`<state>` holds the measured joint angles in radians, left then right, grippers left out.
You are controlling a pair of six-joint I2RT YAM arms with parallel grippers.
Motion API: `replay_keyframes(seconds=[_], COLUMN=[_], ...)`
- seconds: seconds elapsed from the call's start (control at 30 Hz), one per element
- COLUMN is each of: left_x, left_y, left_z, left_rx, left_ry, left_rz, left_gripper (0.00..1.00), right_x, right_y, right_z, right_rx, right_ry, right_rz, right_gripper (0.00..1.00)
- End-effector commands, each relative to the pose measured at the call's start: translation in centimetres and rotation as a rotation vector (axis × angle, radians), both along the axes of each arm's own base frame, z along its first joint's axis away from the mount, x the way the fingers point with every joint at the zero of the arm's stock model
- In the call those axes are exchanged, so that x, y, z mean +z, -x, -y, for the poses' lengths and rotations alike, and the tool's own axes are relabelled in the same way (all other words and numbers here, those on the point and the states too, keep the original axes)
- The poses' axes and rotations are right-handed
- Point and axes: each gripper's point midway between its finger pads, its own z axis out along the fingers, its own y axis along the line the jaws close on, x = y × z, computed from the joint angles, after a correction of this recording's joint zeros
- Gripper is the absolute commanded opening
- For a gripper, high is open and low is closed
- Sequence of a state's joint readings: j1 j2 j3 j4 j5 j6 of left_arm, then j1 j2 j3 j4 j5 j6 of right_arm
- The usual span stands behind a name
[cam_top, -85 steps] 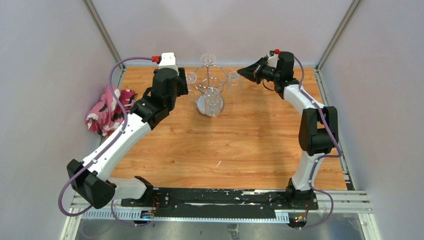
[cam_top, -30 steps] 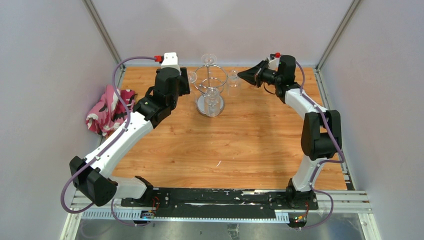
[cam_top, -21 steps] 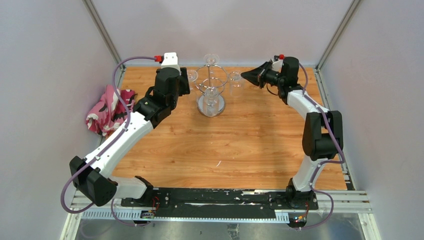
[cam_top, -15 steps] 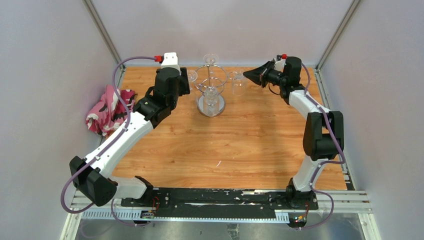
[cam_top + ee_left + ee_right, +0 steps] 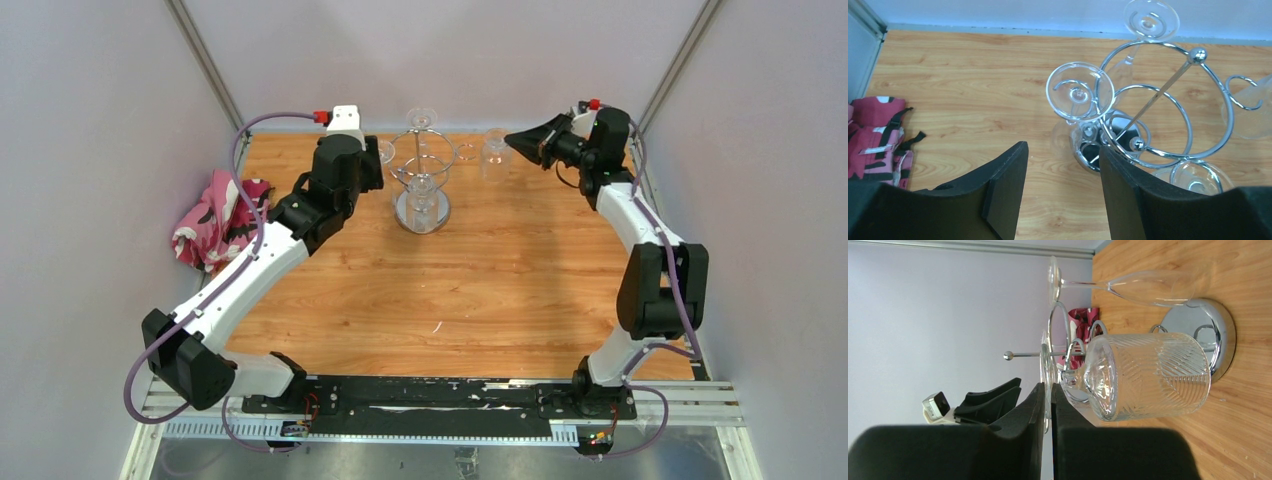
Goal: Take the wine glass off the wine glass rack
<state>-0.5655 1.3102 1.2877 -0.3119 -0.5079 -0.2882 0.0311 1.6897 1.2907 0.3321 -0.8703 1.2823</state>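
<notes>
Wine glass (image 5: 1148, 377) free; three on rack (image 5: 1088, 155)

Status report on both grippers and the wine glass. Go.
Right gripper shut on wine glass, at its foot. Glass off the rack, just beside it. Left gripper open, empty, near the rack. Three other glasses hanging there; path clear.

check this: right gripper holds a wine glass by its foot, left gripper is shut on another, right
The left gripper is open and empty, as the left wrist view shows. The right gripper does hold the wine glass by its foot.
</notes>
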Motion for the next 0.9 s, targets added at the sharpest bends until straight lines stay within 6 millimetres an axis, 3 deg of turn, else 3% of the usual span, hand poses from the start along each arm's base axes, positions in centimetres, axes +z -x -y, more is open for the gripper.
replay_keyframes(seconds=[0.0, 0.4, 0.87], left_x=[1.2, 3.2, 4.2], left_y=[0.0, 1.1, 2.6], left_z=[1.5, 6.2, 10.8], left_rx=[-0.071, -0.343, -0.662], left_ry=[0.045, 0.146, 0.112], left_rz=[0.048, 0.133, 0.298], left_gripper=[0.59, 0.67, 0.74], right_x=[3.6, 9.7, 13.1], right_y=[1.0, 4.4, 7.6], right_z=[3.0, 3.1, 2.5], right_rx=[-0.059, -0.058, -0.006], right_ry=[0.037, 0.098, 0.091], right_rz=[0.116, 0.273, 0.383], right_gripper=[0.00, 0.00, 0.00])
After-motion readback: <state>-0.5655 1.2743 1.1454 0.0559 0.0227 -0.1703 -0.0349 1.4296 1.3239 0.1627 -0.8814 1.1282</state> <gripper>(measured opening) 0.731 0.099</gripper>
